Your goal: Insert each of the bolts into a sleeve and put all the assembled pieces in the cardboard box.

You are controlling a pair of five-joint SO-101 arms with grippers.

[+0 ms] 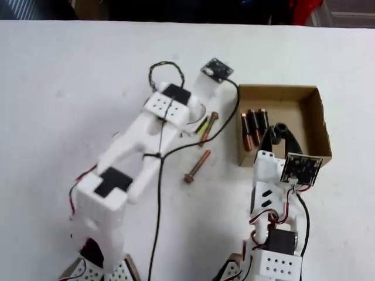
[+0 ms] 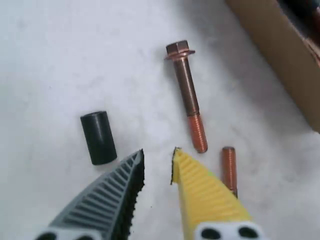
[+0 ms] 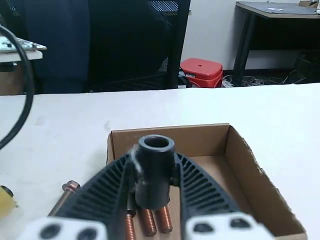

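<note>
1. Two loose bolts lay on the white table (image 1: 70, 70), left of the cardboard box (image 1: 279, 89): one bolt (image 1: 197, 167) lay apart, the other bolt (image 1: 210, 125) lay against the left arm's yellow finger (image 1: 202, 126).
2. In the left wrist view, a loose black sleeve (image 2: 99, 137) lay on its side just beyond the left gripper (image 2: 157, 161). Its fingers were spread and pinched nothing. A bolt's threaded end sat partly behind the yellow finger.
3. The box held several assembled pieces (image 1: 253, 130), copper bolts in black sleeves, lying side by side near its left wall.
4. The right gripper (image 3: 153, 161) hung over the box, pressed onto a held sleeve (image 3: 152, 175) that stood upright with its bore facing up. It hid part of the box floor, and threaded ends (image 3: 150, 220) showed beneath it.
5. The right wrist view also took in the room behind: a dark chair (image 3: 135, 40), a red bin (image 3: 201, 71) and a desk (image 3: 280, 10).
</note>
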